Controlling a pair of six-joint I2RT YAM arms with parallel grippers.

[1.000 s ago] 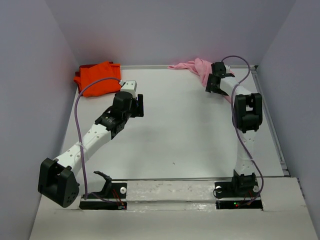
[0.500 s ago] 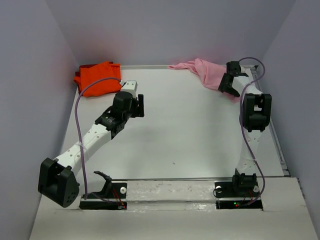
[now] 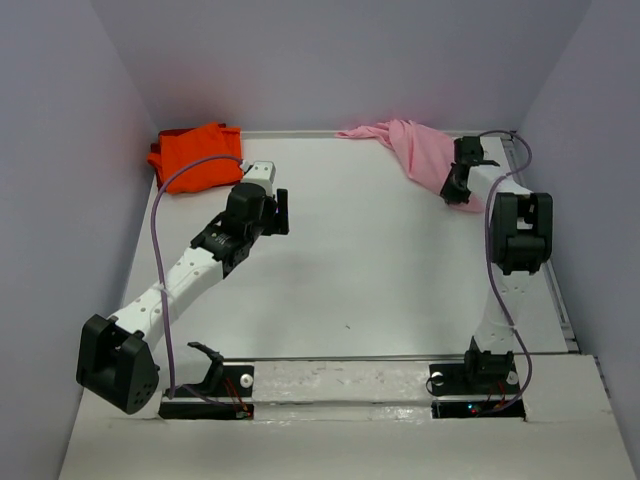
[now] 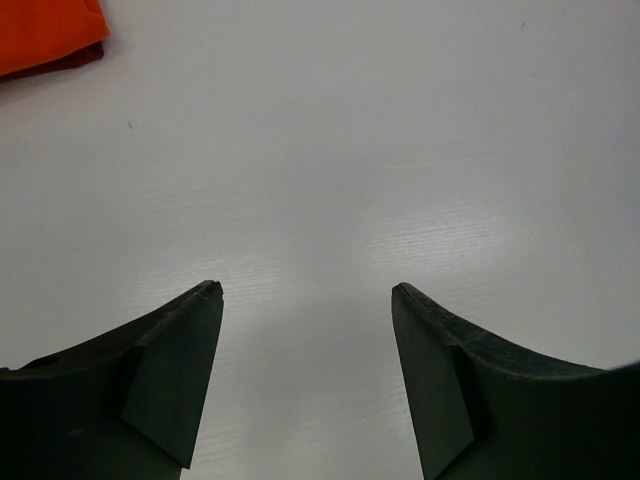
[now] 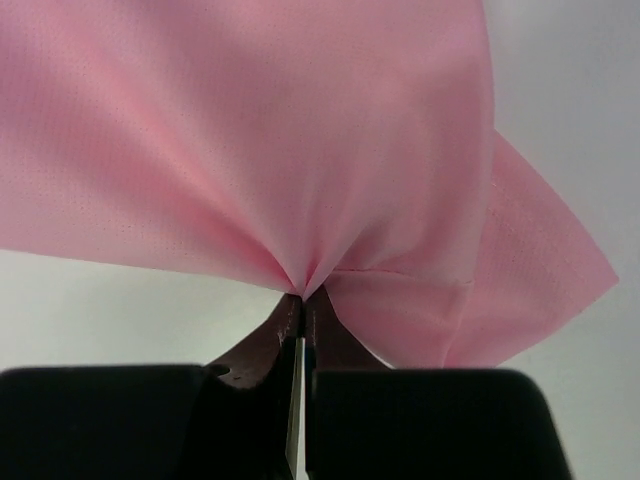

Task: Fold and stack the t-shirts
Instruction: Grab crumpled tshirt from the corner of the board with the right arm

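My right claw is pressed together on a small gathered tuck of the pink shirt, with cloth fanning out from the pinch in creases. The shirt lies crumpled at the far right corner of the tabletop, one end trailing along the back wall. My left claw is spread wide and holds nothing; it hangs over bare tabletop, near the orange shirt, which sits in a compact bundle at the far left corner, well apart from the pink one. Whether that bundle is properly folded I cannot tell. Findings on risk: the grip takes only a narrow fold of thin fabric, so I judge it could slip free under the shirt's own weight if I lift or pull sharply. I cannot tell how many layers are caught; a single layer would let the shirt hang twisted, and several would bring it up bunched, either way spoiling a flat spread for folding. Dragging from this corner may also rumple the cloth against the wall. With one claw idle, the shirt has no second hold to stretch it square.
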